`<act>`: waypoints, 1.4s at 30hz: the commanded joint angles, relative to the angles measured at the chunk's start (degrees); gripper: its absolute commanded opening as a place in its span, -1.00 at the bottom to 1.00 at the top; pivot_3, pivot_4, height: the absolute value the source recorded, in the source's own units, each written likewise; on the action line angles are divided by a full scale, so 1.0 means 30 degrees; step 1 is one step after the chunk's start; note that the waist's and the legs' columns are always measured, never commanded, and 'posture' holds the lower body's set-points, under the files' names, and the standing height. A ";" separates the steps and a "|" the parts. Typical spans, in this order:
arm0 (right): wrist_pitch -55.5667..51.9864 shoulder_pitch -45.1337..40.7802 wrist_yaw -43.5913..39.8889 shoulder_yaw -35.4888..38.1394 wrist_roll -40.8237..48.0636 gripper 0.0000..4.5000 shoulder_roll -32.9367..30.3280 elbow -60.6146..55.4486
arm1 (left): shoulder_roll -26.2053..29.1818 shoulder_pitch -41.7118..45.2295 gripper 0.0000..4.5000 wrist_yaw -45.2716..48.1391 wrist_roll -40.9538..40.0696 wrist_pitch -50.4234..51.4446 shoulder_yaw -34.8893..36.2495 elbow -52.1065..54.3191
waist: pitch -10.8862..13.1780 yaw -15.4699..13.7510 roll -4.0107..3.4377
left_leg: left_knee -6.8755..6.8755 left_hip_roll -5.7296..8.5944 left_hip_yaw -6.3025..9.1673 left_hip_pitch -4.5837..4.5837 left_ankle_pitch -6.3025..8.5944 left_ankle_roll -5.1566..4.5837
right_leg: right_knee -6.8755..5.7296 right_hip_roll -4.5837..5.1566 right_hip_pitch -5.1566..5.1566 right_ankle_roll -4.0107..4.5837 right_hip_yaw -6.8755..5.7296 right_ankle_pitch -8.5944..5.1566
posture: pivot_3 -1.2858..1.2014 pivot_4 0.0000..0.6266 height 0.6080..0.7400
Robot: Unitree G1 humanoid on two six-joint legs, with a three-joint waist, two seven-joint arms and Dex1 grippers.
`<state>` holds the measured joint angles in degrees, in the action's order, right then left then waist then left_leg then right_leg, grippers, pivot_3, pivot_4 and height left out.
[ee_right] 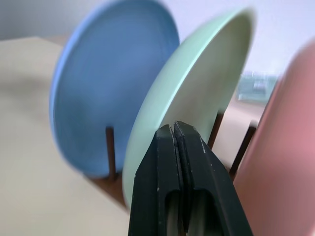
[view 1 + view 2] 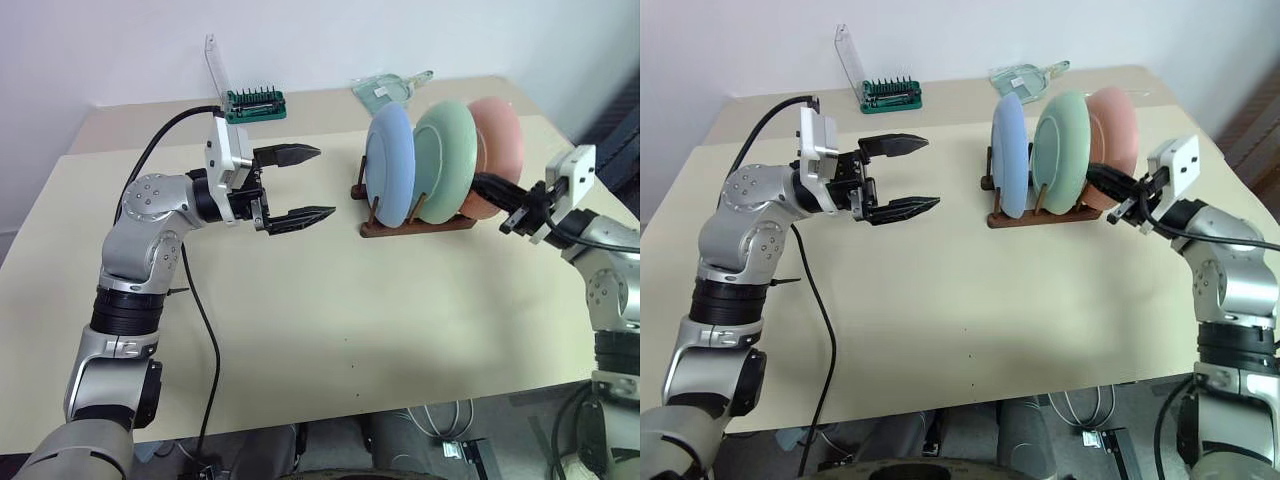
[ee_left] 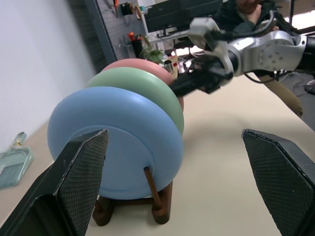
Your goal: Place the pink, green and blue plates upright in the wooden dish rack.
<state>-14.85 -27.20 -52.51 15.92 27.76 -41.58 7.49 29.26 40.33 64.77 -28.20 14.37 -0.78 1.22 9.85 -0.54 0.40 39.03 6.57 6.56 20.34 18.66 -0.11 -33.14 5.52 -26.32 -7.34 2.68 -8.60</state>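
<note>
The blue plate (image 2: pixel 389 168), green plate (image 2: pixel 446 158) and pink plate (image 2: pixel 497 140) stand upright side by side in the wooden dish rack (image 2: pixel 416 229) on the table's far right. My left gripper (image 2: pixel 305 183) hangs open to the left of the rack, pointing at the blue plate (image 3: pixel 123 142), with nothing between its fingers (image 3: pixel 78 177). From the right, my right gripper (image 2: pixel 482 183) is shut and empty. Its tip (image 1: pixel 174 129) sits low between the green plate (image 1: pixel 192 93) and the pink plate (image 1: pixel 283 162). Whether it touches either plate I cannot tell.
A green bit holder (image 2: pixel 256 103) with a raised clear lid stands at the table's back edge. A clear dustpan lies behind the rack. A black cable (image 2: pixel 205 330) trails off my left arm over the beige table (image 2: pixel 330 330). A person (image 3: pixel 246 7) sits beyond the table.
</note>
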 commanded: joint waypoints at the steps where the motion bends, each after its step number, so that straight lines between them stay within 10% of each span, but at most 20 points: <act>1: 0.0286 -0.0396 -0.0185 -0.0008 -0.0137 -0.99 -0.0307 -0.0482 | 0.0112 0.0229 1.00 -0.0083 -0.0338 -0.0145 0.0500 0.0551 | 0.0000 -0.0043 0.0001 | 0.0000 0.0000 -0.0001 0.0000 0.0000 -0.0001 | 0.0002 0.0000 0.0003 0.0000 0.0000 0.0000 | 0.03 -0.52 1.00; 15: -0.5508 -0.5264 0.3521 0.4431 0.9507 -0.99 0.0989 -0.3865 | 0.0150 0.0083 1.00 -0.0225 -0.0821 0.0489 0.0587 0.0764 | 0.0007 -0.0062 -0.0009 | -0.0006 0.0002 0.0019 0.0014 0.0002 0.0001 | 0.0016 0.0010 0.0004 0.0004 -0.0012 0.0003 | 0.03 -0.52 1.00; 19: -0.8160 -0.3569 0.2425 0.2541 1.2470 -0.46 0.0953 -0.8014 | 0.0368 -0.0149 1.00 -0.0411 -0.0904 0.0536 0.1010 0.0658 | 0.0008 -0.0031 -0.0014 | -0.0016 -0.0014 0.0019 0.0014 0.0002 0.0000 | 0.0005 0.0001 -0.0016 0.0004 -0.0010 0.0003 | 0.03 -0.52 1.00; 26: -0.5439 0.1314 -0.1002 -0.2926 0.6693 0.98 0.0389 -1.0600 | 0.0848 -0.1994 1.00 -0.0702 0.0215 -0.1133 0.1604 -0.0313 | -0.0004 -0.0022 -0.0004 | 0.0011 -0.0003 -0.0002 -0.0003 0.0006 -0.0005 | -0.0001 0.0005 0.0004 -0.0001 -0.0008 0.0004 | 0.03 -0.52 1.00; 42: -0.4640 0.4036 -0.2942 -0.0259 0.7055 0.98 -0.1136 -1.0304 | 0.0557 -0.4849 1.00 -0.0327 0.1087 -0.2757 0.0372 0.0859 | 0.0005 -0.0044 0.0007 | 0.0006 -0.0019 0.0004 -0.0015 0.0060 -0.0097 | 0.0005 0.0003 0.0014 0.0012 -0.0028 0.0012 | 0.03 -0.52 1.00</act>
<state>-29.33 -14.41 -61.88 14.19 48.52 -44.59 -21.27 30.83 25.44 63.65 -24.79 7.39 0.04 2.62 9.87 -0.67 0.42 39.05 6.51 6.57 20.31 18.83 -0.39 -33.12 5.53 -26.29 -7.30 2.60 -8.56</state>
